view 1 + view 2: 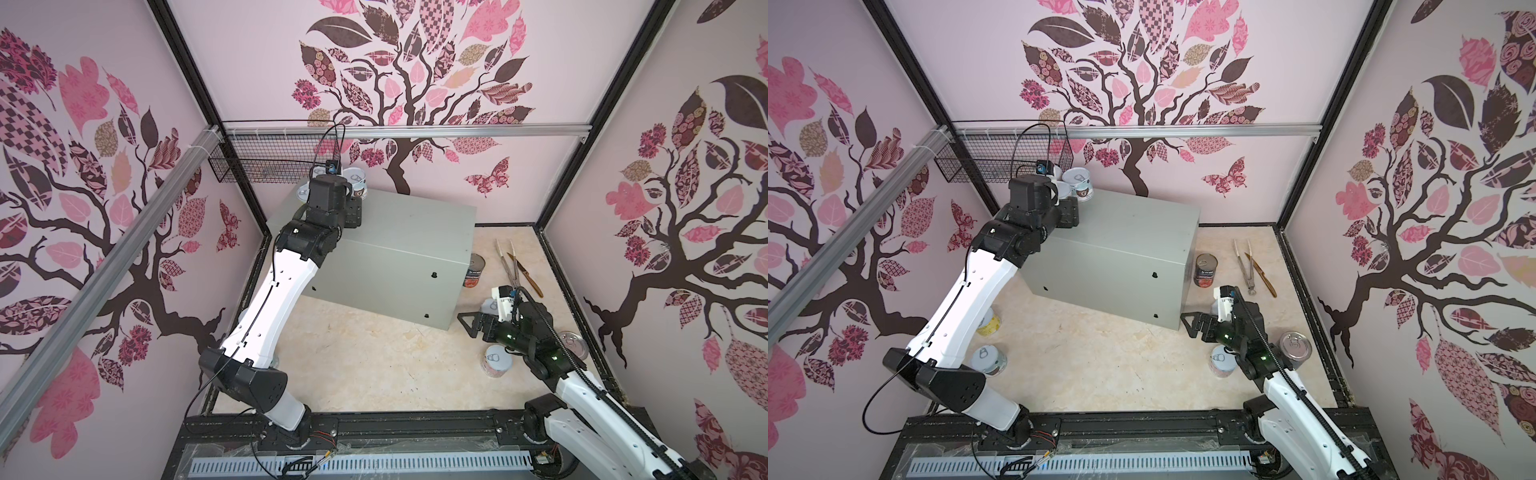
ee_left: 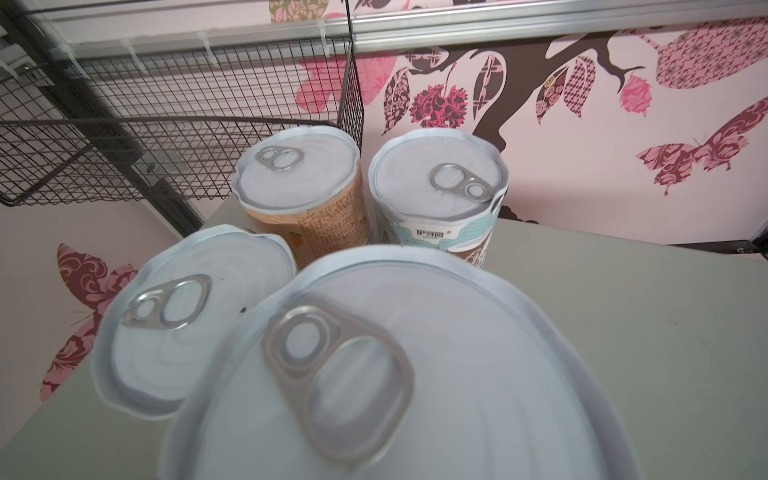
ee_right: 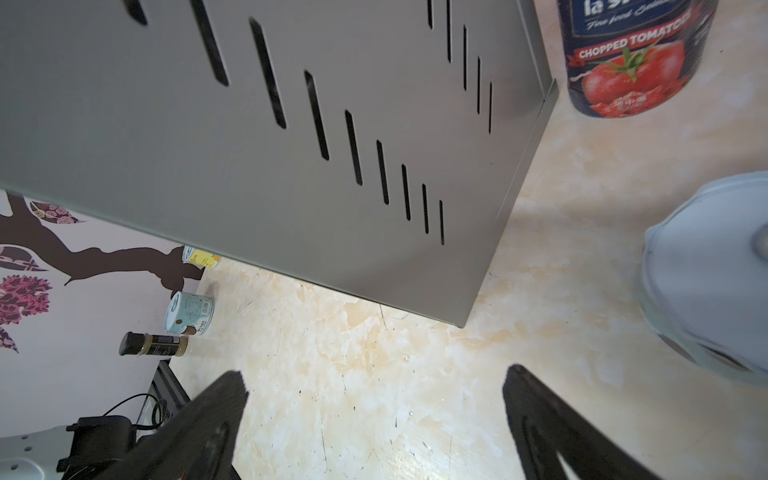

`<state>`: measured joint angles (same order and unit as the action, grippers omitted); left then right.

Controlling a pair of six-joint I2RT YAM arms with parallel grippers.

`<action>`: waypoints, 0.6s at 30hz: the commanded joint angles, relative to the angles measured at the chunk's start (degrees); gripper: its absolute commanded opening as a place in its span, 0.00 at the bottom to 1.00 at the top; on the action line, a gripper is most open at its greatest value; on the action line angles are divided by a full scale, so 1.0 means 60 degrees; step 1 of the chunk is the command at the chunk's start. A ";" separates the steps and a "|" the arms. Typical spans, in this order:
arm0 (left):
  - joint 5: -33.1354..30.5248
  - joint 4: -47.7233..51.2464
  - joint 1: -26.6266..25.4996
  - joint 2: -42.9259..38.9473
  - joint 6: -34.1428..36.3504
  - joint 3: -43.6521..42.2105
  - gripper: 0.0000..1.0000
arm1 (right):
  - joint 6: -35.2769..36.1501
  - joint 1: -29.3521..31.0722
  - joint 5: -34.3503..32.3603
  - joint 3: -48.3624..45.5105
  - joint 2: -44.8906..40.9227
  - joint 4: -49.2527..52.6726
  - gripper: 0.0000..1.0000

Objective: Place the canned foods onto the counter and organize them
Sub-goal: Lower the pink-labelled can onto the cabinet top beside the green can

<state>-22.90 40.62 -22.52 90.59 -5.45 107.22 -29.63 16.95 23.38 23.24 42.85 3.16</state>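
Observation:
The grey counter (image 1: 395, 249) stands at the back. At its far left corner my left gripper (image 1: 353, 208) is shut on a short can (image 2: 395, 374), whose lid hides the fingers. Three short cans stand there: orange-labelled (image 2: 299, 187), teal-labelled (image 2: 440, 187) and one beside the held can (image 2: 195, 316). My right gripper (image 3: 376, 374) hangs open and empty over the floor by the counter's near right corner. Around it are a dark tomato can (image 1: 473, 270), a short can (image 1: 497, 360), a metal-lidded can (image 1: 575, 343) and a pale-lidded can (image 3: 706, 270).
A black wire basket (image 1: 257, 162) hangs on the back rail by the counter's far left corner. Tongs (image 1: 509, 266) and a knife (image 1: 530, 278) lie on the floor at right. Yellow (image 1: 988, 324) and teal (image 1: 990, 359) cans and a spice bottle (image 3: 153, 344) sit at left.

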 commanded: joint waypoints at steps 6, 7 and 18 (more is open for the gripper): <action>0.0187 -0.1346 0.0019 0.0037 -0.0211 -0.0391 0.77 | 0.0031 0.0061 -0.0175 0.0141 0.0029 -0.0080 1.00; 0.0163 -0.1382 0.0019 0.0066 -0.0189 -0.0398 0.77 | 0.0034 0.0061 -0.0189 0.0140 0.0022 -0.0072 1.00; -0.0279 -0.1945 0.0062 0.0607 0.0093 -0.0542 0.82 | 0.0067 0.0061 -0.0291 0.0136 -0.0081 0.0071 0.99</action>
<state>-23.75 32.27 -22.44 93.38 -5.74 105.08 -29.56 16.97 22.31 23.24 42.76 3.25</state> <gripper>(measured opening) 0.822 0.994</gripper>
